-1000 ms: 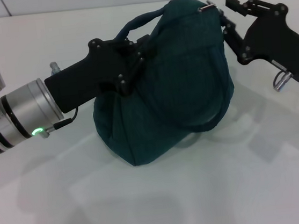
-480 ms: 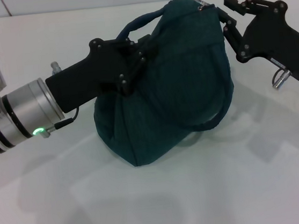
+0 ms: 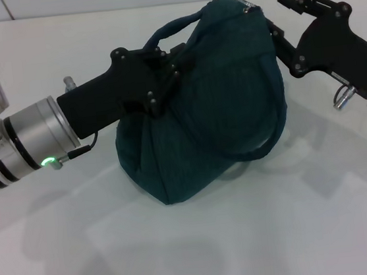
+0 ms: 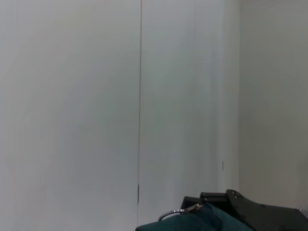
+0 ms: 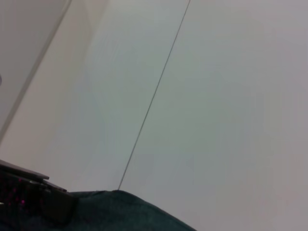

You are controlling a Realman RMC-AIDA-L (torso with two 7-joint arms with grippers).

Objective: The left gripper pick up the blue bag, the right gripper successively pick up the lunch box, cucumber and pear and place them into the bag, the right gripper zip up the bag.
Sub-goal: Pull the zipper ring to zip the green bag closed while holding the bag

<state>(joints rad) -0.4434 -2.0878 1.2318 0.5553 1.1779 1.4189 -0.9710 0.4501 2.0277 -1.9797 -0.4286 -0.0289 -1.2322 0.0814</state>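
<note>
Jaws of the left gripper (image 3: 162,67) are clamped on the side edge of the blue bag (image 3: 212,101), which bulges closed on the white counter (image 3: 195,242). Jaws of the right gripper (image 3: 275,24), farther off, sit at the bag's top by the metal zip pull (image 3: 248,9); whether they grip it cannot be told.

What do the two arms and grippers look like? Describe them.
Left arm: silver metal with black rings, a green light, a thin cable. Left gripper: matte black, boxy body, screwed link fingers. Right gripper: the same black build, silver fitting beneath.
</note>
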